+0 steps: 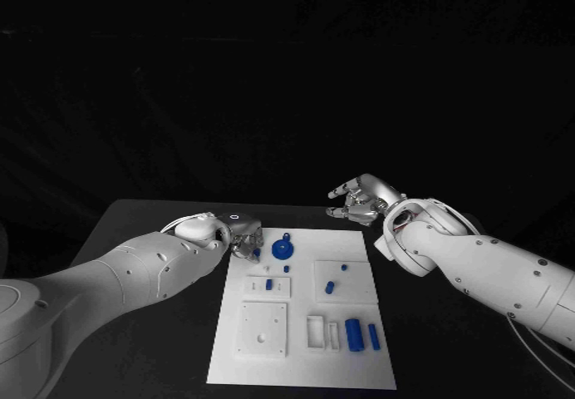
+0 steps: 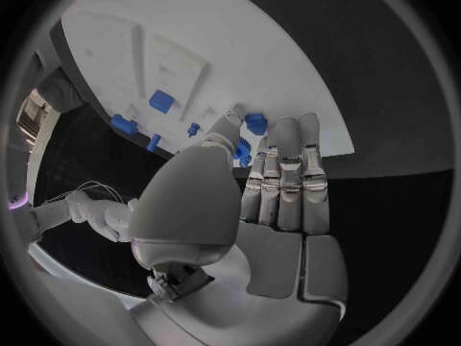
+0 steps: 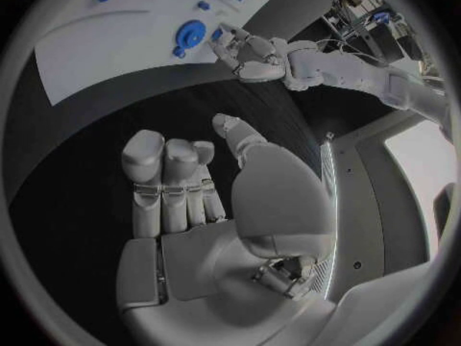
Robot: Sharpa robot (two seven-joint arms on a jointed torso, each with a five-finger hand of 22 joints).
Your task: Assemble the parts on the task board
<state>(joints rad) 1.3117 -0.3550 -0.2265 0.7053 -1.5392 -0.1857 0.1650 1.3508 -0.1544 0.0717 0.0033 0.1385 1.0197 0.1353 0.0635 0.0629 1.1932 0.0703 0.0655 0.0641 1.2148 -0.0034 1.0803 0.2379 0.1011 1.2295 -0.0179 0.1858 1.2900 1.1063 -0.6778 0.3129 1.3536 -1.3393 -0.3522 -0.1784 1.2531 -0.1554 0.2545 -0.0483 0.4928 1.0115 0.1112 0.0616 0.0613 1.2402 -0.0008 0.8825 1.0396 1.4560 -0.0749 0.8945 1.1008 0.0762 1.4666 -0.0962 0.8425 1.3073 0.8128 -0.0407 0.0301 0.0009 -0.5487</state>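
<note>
The white task board (image 1: pixel 300 366) lies in the middle of the black table. My left hand (image 1: pixel 243 239) is at its far left corner, and a small blue part (image 2: pixel 240 153) sits between thumb and fingers, apparently pinched. Just to its right a round blue disc (image 1: pixel 282 248) lies on the board. My right hand (image 1: pixel 360 199) hovers past the board's far right corner, fingers bent and thumb apart, holding nothing. The right wrist view shows the left hand (image 3: pixel 252 54) beside the disc (image 3: pixel 190 33).
Small blue pieces (image 1: pixel 330 288) stand in the board's middle blocks, and two longer blue pieces (image 1: pixel 355 332) lie near its front right. White raised blocks (image 1: pixel 262 328) cover the front left. Black table surrounds the board on all sides.
</note>
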